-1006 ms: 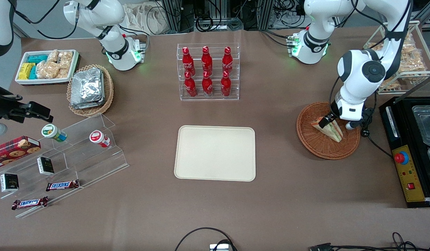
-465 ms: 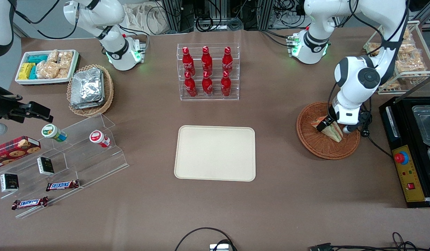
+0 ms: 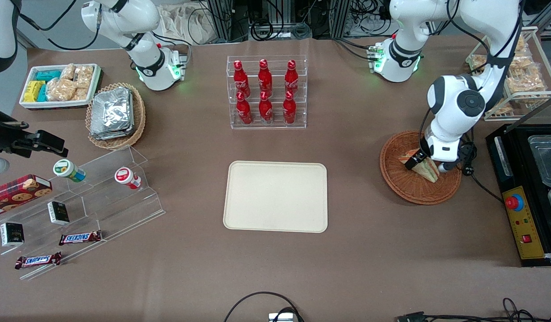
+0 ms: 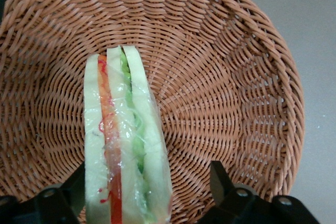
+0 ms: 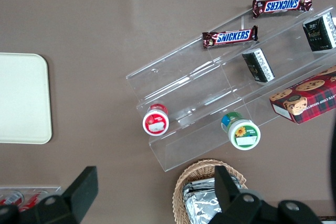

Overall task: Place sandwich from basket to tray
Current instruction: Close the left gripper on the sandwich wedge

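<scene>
A high front camera looks down across the brown desk (image 3: 369, 268). The left wrist camera, above the tool (image 4: 147, 203), peers closely down into the round reddish-brown wicker basket (image 4: 231, 77), which the front view shares (image 3: 402, 185).

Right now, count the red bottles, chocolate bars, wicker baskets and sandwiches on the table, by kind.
Red bottles: 6
Chocolate bars: 2
Wicker baskets: 2
Sandwich: 1
Total: 11
Tool: open, straddling the sandwich in the reddish basket.

Brown table (image 3: 369, 250), tray (image 3: 275, 197), basket (image 3: 405, 188), bottle rack (image 3: 266, 91)
</scene>
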